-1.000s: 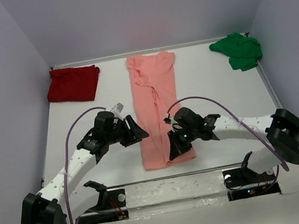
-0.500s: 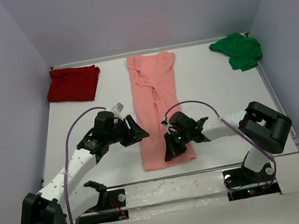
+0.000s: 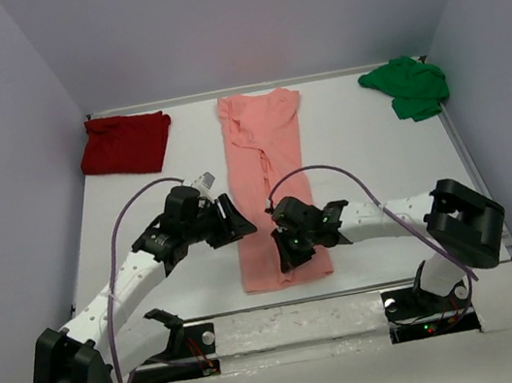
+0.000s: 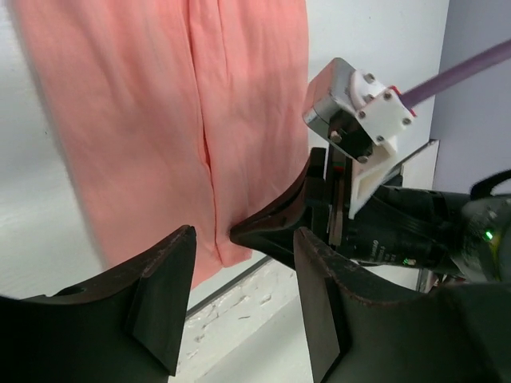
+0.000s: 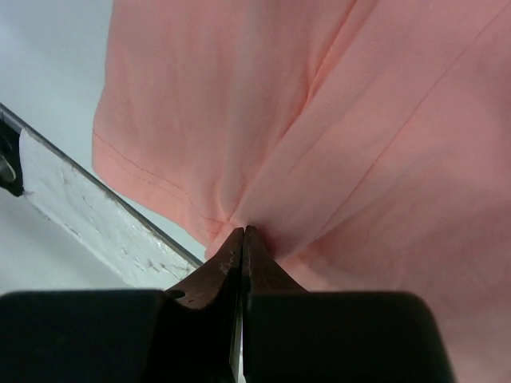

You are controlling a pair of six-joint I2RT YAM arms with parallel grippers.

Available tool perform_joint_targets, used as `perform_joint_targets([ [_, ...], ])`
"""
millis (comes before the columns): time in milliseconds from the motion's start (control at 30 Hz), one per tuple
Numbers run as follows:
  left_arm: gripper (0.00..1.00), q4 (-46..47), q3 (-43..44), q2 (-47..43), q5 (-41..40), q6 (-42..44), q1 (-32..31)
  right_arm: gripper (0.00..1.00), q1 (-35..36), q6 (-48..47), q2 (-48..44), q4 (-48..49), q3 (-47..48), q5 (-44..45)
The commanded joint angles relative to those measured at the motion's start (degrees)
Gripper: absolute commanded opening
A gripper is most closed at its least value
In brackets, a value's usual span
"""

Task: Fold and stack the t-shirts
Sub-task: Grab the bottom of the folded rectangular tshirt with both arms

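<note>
White counter (image 3: 369, 163), walled on three sides in pale grey. Item one: salmon-pink t-shirt (image 3: 266, 165), laid as a long narrow strip down the middle of the counter, running from the far edge to near the front edge, with a lengthwise fold line showing. Item two: dark red t-shirt (image 3: 125, 143), a flat rough rectangle in the far left corner. Item three: bright green t-shirt (image 3: 408, 87), crumpled in the far right corner. All three lie well apart. Right gripper (image 3: 285, 257): over the near end of the pink strip, fingers (image 5: 207, 275) pressed together on a pinch of its cloth close to the hem, creases radiating from the pinch. Left gripper (image 3: 234, 223): just beside the strip's left edge, near the right gripper, fingers (image 4: 160, 295) spread apart and free of the cloth.
</note>
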Motion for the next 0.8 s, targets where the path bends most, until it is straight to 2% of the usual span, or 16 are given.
perform_joint_targets([
  [0, 0.62, -2.2, 4.7, -0.6, -2.6, 1.9, -2.7, 0.07, 3.6, -3.4, -5.9, -13.0, 7.1, 12.3],
  [133, 0.62, -6.7, 6.9, -0.7, -7.3, 2.4, -3.9, 0.26, 4.7, -1.8, -10.8, -18.0, 9.4, 14.5],
  [267, 0.62, -13.6, 9.1, 0.8, -13.2, 1.9, -4.8, 0.38, 4.7, 1.7, -16.3, -21.7, 7.9, 19.7],
  [300, 0.62, -15.0, 9.1, 2.0, -14.3, 1.5, -5.0, 0.45, 4.7, 2.8, -17.3, -22.4, 6.0, 20.6],
  [367, 0.62, -16.1, 7.6, 3.1, -15.3, 0.5, -5.7, 0.55, 4.7, 5.3, -20.2, -22.5, 3.5, 21.0],
  [433, 0.62, -15.2, 3.5, 3.3, -13.5, -0.9, -6.0, 0.61, 4.7, 8.3, -22.4, -22.4, -1.0, 21.0],
  [467, 0.62, -13.6, 0.5, 3.2, -12.8, -2.3, -6.5, 0.66, 4.7, 9.0, -22.9, -21.9, -3.9, 21.1],
  [633, 0.62, -14.0, -3.7, 3.3, -12.9, -5.3, -7.7, 0.78, 4.7, 15.3, -27.6, -22.1, -10.3, 23.7],
  [767, 0.62, -15.6, -4.0, 3.1, -14.1, -6.1, -8.4, 0.79, 4.7, 17.3, -29.3, -22.2, -12.2, 24.7],
])
